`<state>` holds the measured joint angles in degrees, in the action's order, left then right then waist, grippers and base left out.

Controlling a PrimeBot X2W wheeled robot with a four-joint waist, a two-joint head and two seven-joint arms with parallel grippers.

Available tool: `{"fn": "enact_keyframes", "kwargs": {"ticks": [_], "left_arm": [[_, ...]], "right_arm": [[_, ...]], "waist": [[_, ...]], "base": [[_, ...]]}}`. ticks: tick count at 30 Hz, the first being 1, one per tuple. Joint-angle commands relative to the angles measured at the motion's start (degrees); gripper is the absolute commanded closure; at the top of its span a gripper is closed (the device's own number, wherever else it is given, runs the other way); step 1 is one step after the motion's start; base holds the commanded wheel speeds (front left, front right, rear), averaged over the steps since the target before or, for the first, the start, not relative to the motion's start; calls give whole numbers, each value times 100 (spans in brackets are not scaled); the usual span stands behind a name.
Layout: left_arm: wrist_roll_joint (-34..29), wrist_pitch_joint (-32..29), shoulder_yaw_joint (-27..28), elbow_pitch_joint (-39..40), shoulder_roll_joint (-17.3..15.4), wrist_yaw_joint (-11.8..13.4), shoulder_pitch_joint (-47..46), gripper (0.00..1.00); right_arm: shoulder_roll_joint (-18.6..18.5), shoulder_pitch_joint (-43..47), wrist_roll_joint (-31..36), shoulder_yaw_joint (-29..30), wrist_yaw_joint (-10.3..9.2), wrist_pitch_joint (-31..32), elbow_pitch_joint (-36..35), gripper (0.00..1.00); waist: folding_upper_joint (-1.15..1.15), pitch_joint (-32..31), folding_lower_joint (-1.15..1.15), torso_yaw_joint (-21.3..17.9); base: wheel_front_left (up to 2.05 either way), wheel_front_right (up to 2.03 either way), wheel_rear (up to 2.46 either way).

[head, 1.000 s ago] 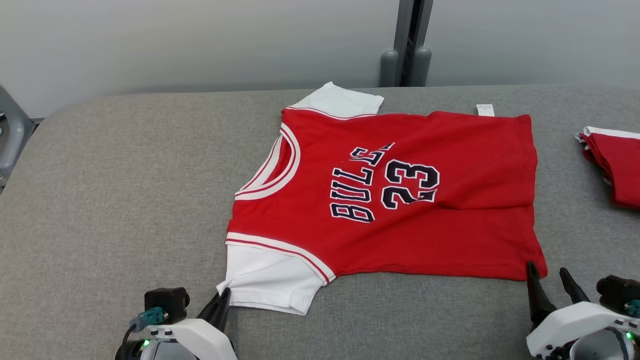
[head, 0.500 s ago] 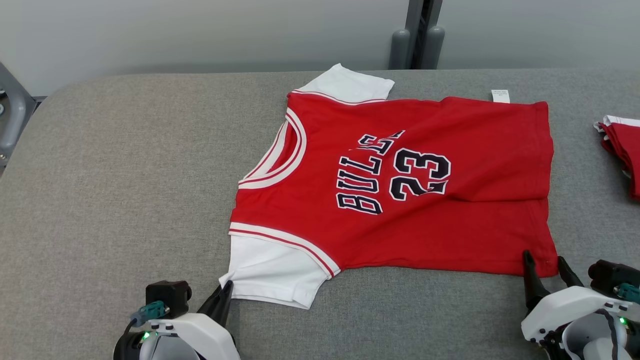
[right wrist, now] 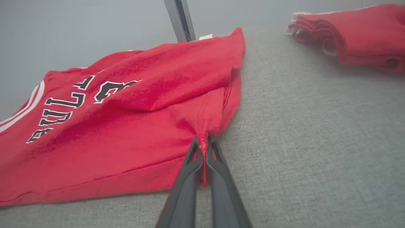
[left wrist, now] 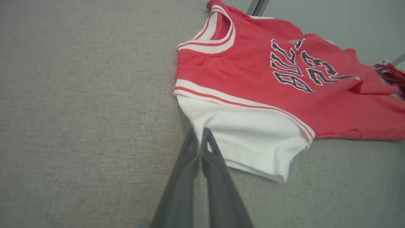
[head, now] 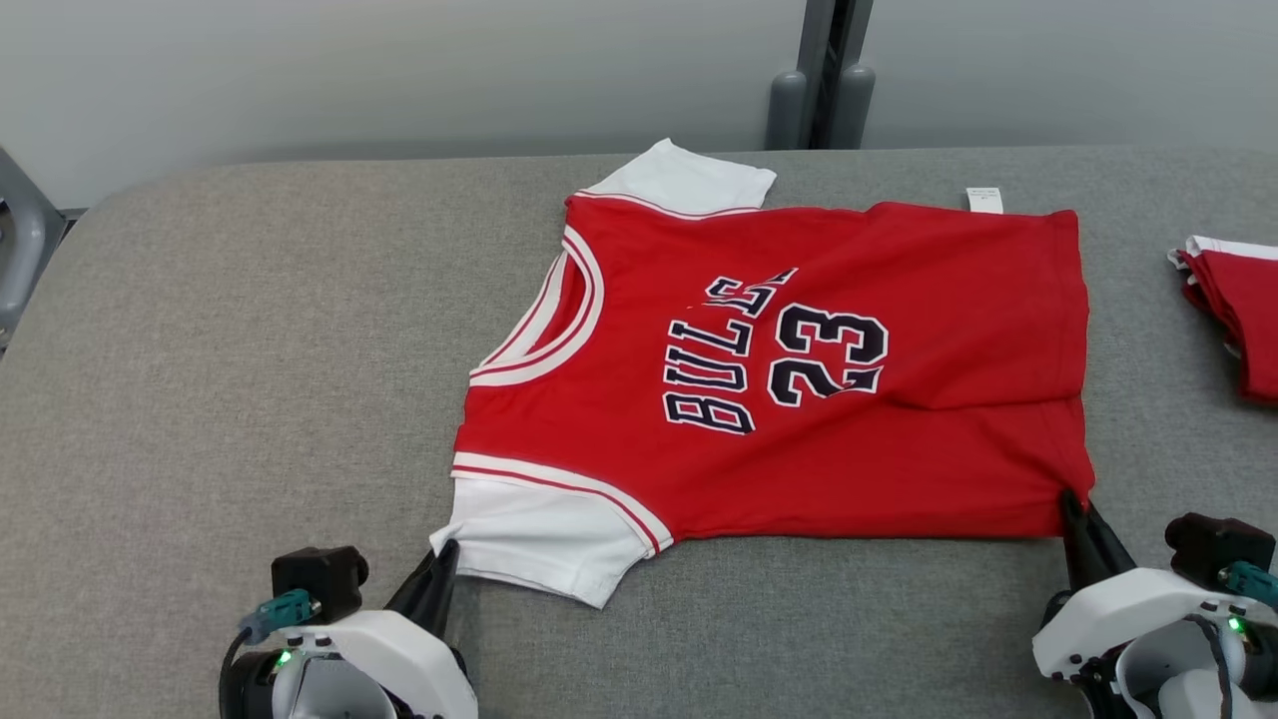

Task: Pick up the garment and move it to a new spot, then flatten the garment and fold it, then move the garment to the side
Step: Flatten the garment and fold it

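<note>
Right pincer (right wrist: pixel 204 141) was clenched on the near hem corner of the garment (head: pixel 779 369), red cloth pinched tight. Left pincer (left wrist: pixel 197 132) was clamped shut on the corner of the near white sleeve. The garment lay spread, print up, on the grey table (head: pixel 250 350), one crease across its lower body. A folded red stack (head: pixel 1238 310) sat well apart on my right. I judged the fold to be in hand. Both corners should rise level and together, cloth taut, near edge carried squarely onto far edge.

The red jersey (head: pixel 779 369) reads "BULLS" and "23" in dark, white-edged print.
</note>
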<state>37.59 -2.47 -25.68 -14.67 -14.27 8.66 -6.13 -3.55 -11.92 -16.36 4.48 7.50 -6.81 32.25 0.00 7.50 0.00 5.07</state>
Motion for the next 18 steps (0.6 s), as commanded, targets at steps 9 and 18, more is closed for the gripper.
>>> {"fn": "enact_keyframes", "kwargs": {"ticks": [9, 18], "left_arm": [[805, 11, 411, 1226, 78, -425, -23, 100], [1395, -65, 997, 2439, 202, -262, -518, 100]], "right_arm": [[-388, 129, -202, -222, -2, 627, -1449, 100], [-863, -255, -883, -169, -2, 1773, -2803, 100]], "waist": [[0, -293, 0, -191], [0, -609, 0, -370]], "base": [[0, 0, 0], [0, 0, 0]]}}
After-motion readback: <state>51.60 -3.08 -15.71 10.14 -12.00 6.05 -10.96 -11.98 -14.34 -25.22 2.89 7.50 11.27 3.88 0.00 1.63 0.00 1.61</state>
